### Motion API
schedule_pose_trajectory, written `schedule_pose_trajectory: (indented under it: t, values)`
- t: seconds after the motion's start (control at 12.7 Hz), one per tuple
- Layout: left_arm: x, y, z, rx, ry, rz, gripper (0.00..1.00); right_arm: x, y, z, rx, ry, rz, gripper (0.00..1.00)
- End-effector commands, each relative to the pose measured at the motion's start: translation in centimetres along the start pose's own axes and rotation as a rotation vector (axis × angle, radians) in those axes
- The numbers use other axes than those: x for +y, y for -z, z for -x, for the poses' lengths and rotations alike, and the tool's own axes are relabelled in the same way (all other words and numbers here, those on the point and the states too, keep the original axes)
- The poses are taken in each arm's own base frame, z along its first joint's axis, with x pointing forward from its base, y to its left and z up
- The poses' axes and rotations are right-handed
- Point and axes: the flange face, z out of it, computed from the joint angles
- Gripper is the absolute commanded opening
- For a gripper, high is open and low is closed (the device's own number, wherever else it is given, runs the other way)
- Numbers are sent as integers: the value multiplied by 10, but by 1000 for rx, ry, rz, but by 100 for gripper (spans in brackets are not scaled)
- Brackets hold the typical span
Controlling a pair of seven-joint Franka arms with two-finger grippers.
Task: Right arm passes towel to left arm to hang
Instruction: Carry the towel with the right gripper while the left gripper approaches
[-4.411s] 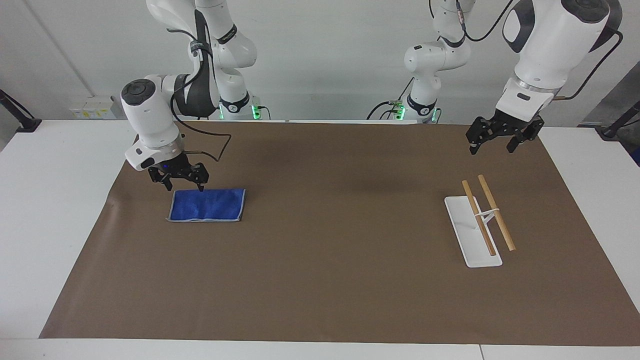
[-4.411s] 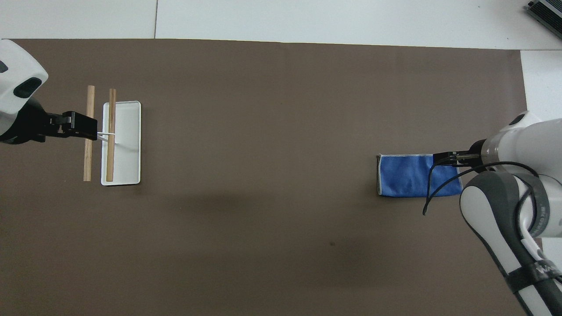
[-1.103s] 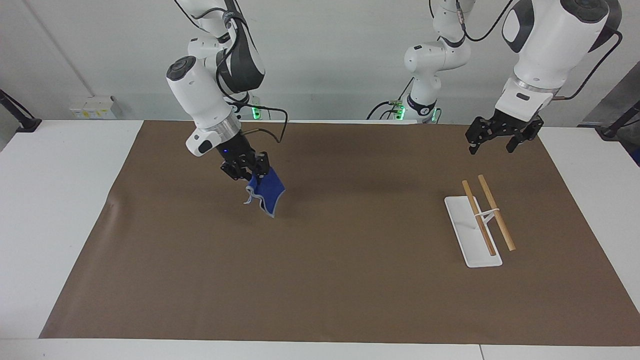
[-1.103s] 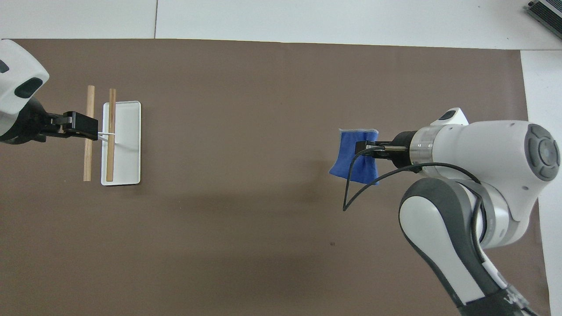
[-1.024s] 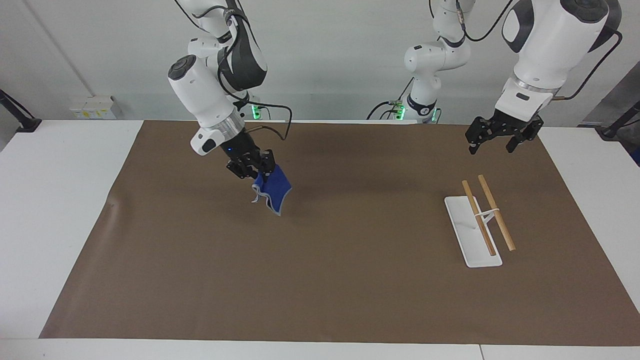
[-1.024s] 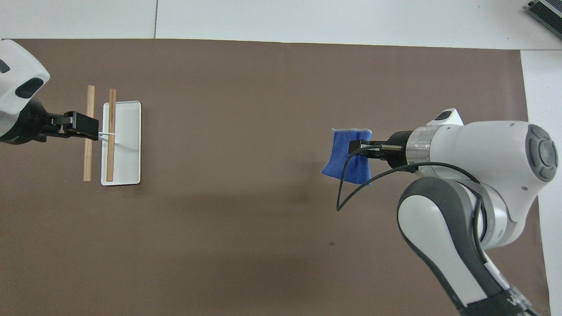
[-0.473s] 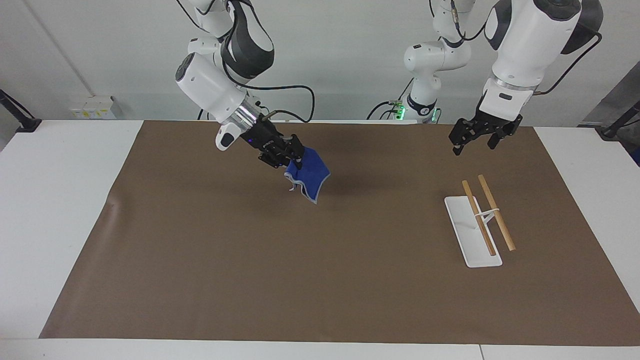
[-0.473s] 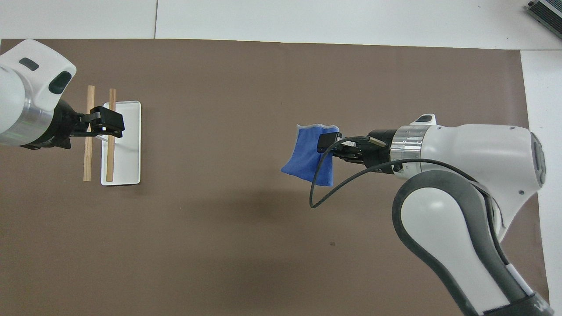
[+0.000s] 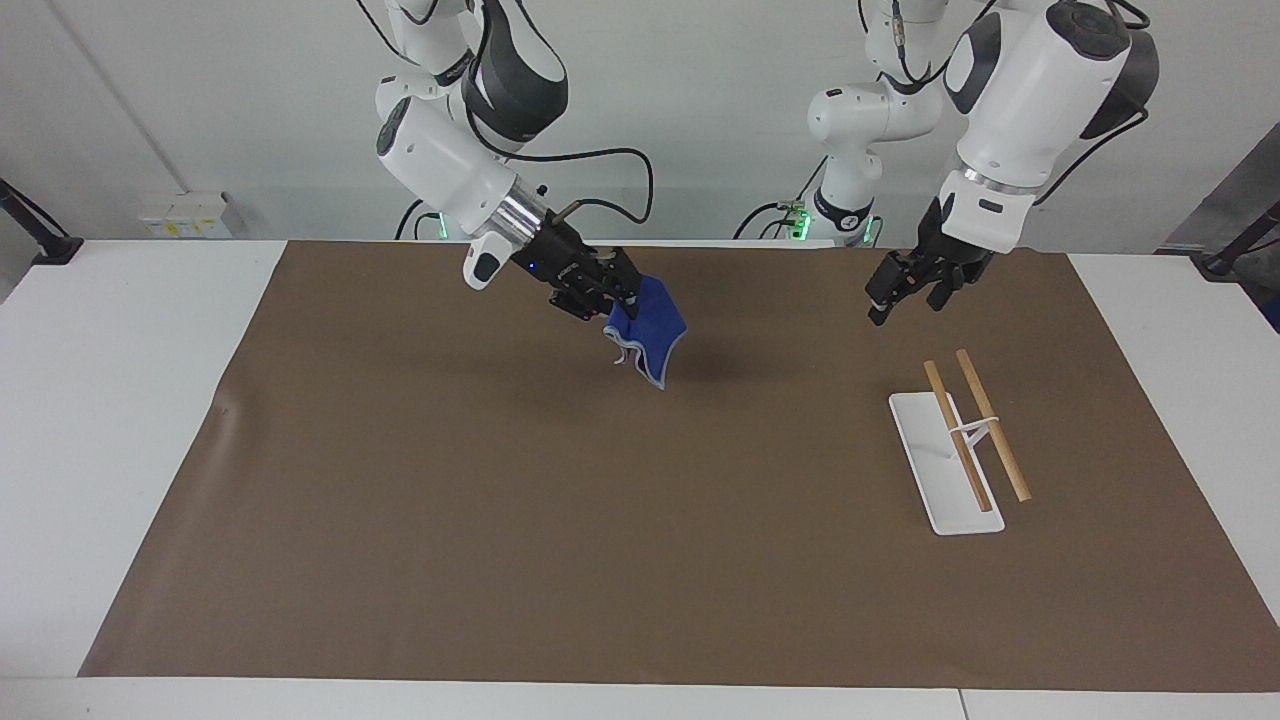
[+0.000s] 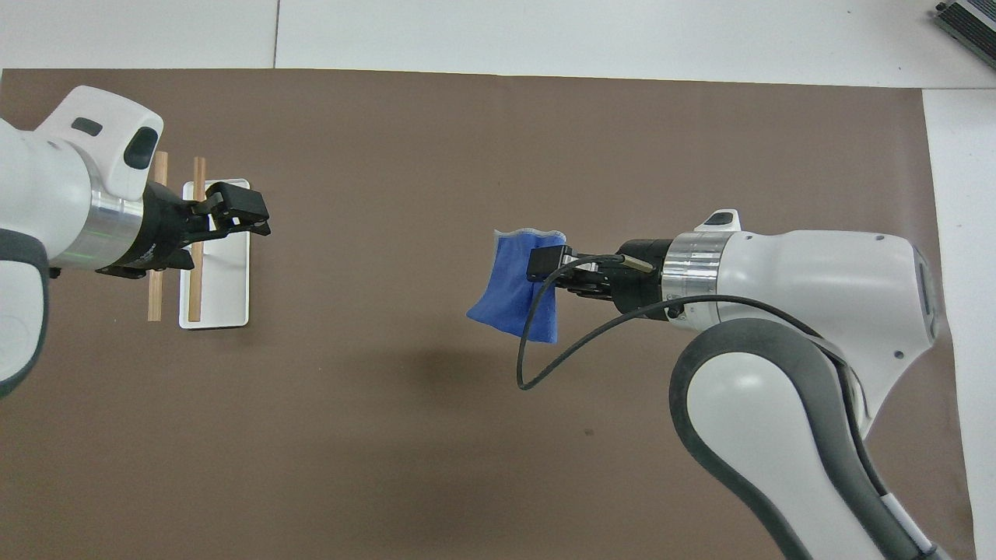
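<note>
Facing view: two white robot arms work over a brown mat (image 9: 640,560) on a white table (image 9: 110,420). Take the mat as a clock face, with twelve o'clock at the robots.

The right gripper (image 9: 618,296) hangs in the air over the mat's middle, a little toward twelve o'clock. Its fingers are closed on one edge of the towel (image 9: 652,332), a small blue cloth with pale stitching. The towel is clear of the mat, drooping from the grip in loose folds.

The left gripper (image 9: 905,290) is over the mat at about two o'clock. Its fingers are spread wide and hold nothing. A clear gap separates it from the towel.

The rack (image 9: 958,445), a white base carrying two wooden bars, stands at about three o'clock. Nothing hangs on it.

As I judge it, the pickup is done and the towel is about midway across. The handover, and draping the towel over a bar, are not yet done.

Overhead view shows the same: right gripper (image 10: 545,264) pinching the towel (image 10: 510,292), left gripper (image 10: 249,211) empty above the rack (image 10: 229,292).
</note>
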Motion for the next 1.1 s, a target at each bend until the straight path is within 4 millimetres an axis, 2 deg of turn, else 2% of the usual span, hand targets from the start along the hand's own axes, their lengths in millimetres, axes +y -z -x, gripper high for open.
schedule_pose_trajectory:
  t: [0.0, 0.24, 0.32, 0.39, 0.55, 0.71, 0.79, 0.87, 1.02]
  values:
    - [-12, -15, 22, 14, 128, 129, 100, -5, 0, 3, 0, 70, -21, 0]
    - [-9, -23, 21, -11, 306, 224, 100, -11, -5, 10, -17, 129, -47, 0]
    - [-10, -32, 22, -23, 356, 254, 100, -14, -9, 14, -34, 155, -49, 0]
    - [-3, -40, 29, -41, 373, 279, 100, -13, -10, 14, -35, 165, -48, 0]
    - [12, -71, 46, -70, 429, 316, 100, -9, -18, 11, -38, 153, -91, 0]
    - [26, -107, 59, -78, 572, 358, 100, -12, -16, 9, -18, 107, -199, 0]
    - [31, -117, 65, -80, 650, 364, 100, -12, -14, 6, 8, 80, -225, 0]
    - [33, -124, 67, -93, 735, 380, 100, -11, -13, 3, 32, 57, -237, 0]
    - [35, -122, 66, -153, 872, 438, 100, -11, -12, 3, 44, 45, -245, 0]
